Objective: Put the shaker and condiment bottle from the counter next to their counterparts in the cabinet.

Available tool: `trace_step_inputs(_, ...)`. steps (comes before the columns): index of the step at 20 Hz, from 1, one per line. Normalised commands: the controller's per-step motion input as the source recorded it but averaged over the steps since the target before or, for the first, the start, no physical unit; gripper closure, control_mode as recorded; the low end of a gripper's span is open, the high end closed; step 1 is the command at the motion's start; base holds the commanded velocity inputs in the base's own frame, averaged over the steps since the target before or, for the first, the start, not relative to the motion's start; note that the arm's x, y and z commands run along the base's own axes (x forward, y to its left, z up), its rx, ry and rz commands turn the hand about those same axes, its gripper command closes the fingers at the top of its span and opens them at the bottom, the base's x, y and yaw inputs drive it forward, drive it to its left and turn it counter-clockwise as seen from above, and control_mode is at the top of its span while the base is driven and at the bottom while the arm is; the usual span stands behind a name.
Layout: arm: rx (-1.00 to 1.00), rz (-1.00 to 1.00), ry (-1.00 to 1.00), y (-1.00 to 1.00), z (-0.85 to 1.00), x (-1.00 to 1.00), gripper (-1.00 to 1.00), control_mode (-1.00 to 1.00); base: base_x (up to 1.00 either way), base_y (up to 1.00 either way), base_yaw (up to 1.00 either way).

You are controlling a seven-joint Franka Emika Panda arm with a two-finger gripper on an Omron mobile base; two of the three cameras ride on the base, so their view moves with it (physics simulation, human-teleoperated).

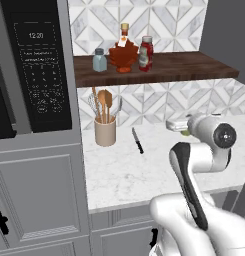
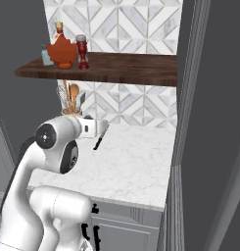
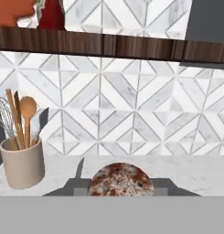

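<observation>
Shelf-side, condiment bottle [image 1: 146,53] stands beside maple-leaf bottle [image 1: 124,51].

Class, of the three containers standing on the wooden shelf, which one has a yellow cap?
The maple-leaf-shaped orange-red bottle, standing in the middle; the blue-grey shaker has a grey cap, the red bottle does too.

The cabinet [image 1: 184,67] is showing dark grained wood — matt. The counter [image 1: 124,175] is looking like smooth veined marble, the utensil crock [image 1: 105,132] like matt beige ceramic holding wooden spoons [image 1: 105,102].
</observation>
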Motion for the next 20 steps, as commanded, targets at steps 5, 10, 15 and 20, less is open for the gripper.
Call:
trace_step_inputs(5,-0.15,0.25,-0.06,0.43,0.64,-0.79,1.0,-1.0,0.0,0.0,0.0)
trace_step_inputs(10,-0.19,0.15,0.0,0.46,0.44,-1.0,1.0,-1.0,0.0,0.0,0.0)
trace_step_inputs(15,-0.12,0.06,-0.04,0.43,0.65,-0.88,1.0,-1.0,0.0,0.0,0.0)
trace_step_inputs(20,-0.01,0.0,-0.15,0.28,0.89,-0.14,1.0,-1.0,0.0,0.0,0.0)
